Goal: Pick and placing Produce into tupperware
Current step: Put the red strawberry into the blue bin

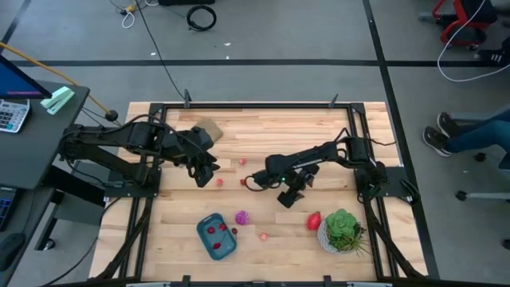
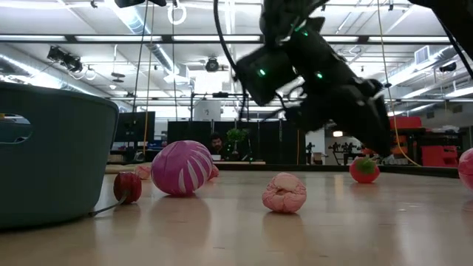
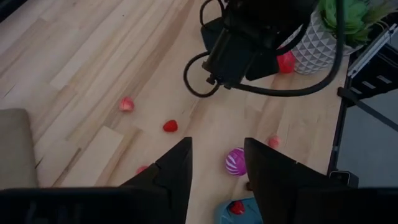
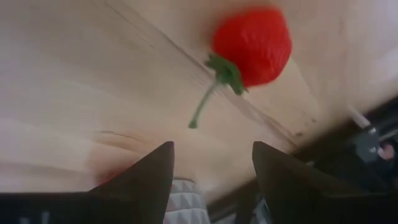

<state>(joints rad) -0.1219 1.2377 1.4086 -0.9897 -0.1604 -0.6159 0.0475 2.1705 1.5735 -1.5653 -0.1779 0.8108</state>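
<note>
Both claws hung released above the bench, grasping nothing.

The left claw (image 1: 209,173) and right claw (image 1: 290,194) hovered mid-bench; a strawberry (image 4: 251,45) lay beyond the right one. Loose produce (image 1: 241,217) lay beside the tupperware (image 1: 217,237), which held three red pieces.

Potted plant (image 1: 343,230), tan piece (image 1: 209,130)

Open wooden tabletop (image 1: 263,135) toward the far edge

The near right corner is blocked by a green leafy plant in a white pot (image 1: 341,230).
</note>
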